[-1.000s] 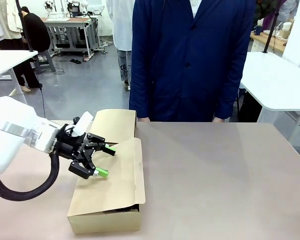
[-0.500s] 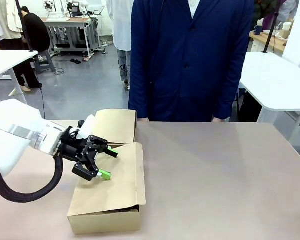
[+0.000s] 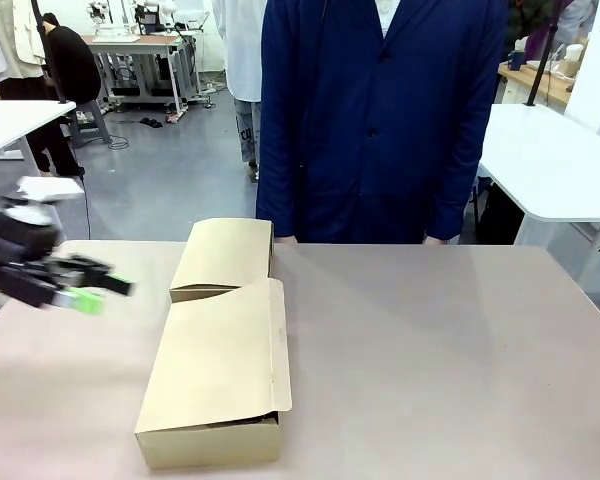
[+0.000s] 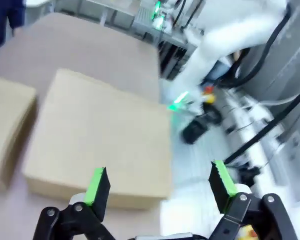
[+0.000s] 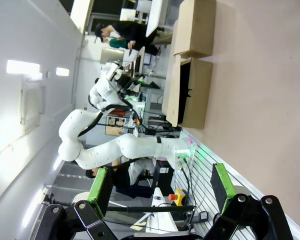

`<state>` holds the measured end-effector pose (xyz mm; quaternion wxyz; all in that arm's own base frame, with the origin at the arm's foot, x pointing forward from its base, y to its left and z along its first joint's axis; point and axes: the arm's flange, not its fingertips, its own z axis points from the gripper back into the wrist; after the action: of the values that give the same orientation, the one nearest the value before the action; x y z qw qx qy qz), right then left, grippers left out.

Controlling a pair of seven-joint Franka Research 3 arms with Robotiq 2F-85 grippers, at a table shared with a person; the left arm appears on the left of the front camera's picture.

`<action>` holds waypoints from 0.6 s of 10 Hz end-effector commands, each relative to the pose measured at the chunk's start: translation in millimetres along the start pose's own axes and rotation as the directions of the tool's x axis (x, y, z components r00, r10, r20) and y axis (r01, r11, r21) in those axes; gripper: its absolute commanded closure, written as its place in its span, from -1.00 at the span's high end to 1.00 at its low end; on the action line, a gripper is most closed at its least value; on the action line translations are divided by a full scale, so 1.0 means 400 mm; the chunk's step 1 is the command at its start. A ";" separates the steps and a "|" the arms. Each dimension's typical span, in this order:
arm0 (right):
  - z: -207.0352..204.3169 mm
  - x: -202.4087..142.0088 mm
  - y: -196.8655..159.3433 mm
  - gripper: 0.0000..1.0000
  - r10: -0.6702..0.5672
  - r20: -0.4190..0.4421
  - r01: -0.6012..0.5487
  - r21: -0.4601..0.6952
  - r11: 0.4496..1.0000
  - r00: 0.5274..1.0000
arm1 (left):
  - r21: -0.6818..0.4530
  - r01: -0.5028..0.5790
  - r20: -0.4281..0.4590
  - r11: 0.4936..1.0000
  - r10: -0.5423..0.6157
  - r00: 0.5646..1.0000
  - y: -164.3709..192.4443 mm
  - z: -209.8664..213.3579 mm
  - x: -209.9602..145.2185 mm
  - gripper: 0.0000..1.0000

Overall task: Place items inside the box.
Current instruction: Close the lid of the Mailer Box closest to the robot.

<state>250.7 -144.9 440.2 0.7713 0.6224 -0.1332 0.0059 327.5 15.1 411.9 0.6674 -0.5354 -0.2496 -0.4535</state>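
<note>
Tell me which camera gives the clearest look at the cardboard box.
The front view: the box lies whole and sharp on the table, its flap folded over the top. The left wrist view shows it blurred; the right wrist view shows it small, far and sideways.

A grey floor stretched behind the brown table. Beyond its far left corner stood a metal workbench; white tables flanked it, one at left, one at right.
</note>
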 end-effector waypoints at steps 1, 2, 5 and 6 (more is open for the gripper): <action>0.002 0.005 0.013 1.00 -0.006 0.007 0.006 0.012 1.000 1.000 | -0.071 -0.264 0.158 0.962 0.272 0.949 -0.040 0.131 0.006 1.00; 0.002 0.005 0.013 1.00 -0.006 0.007 0.006 0.012 1.000 1.000 | -0.106 -0.434 0.298 0.894 0.445 0.844 -0.025 0.187 -0.002 1.00; 0.002 0.005 0.013 1.00 -0.006 0.007 0.006 0.012 1.000 1.000 | -0.083 -0.423 0.202 0.902 0.431 0.879 -0.051 0.224 -0.054 1.00; 0.002 0.005 0.013 1.00 -0.006 0.007 0.006 0.012 1.000 1.000 | -0.083 -0.423 0.202 0.902 0.431 0.879 -0.051 0.224 -0.054 1.00</action>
<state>250.8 -144.8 440.2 0.7715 0.6221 -0.1331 0.0059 328.9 124.2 423.3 0.7170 -0.6509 -0.1730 -0.1798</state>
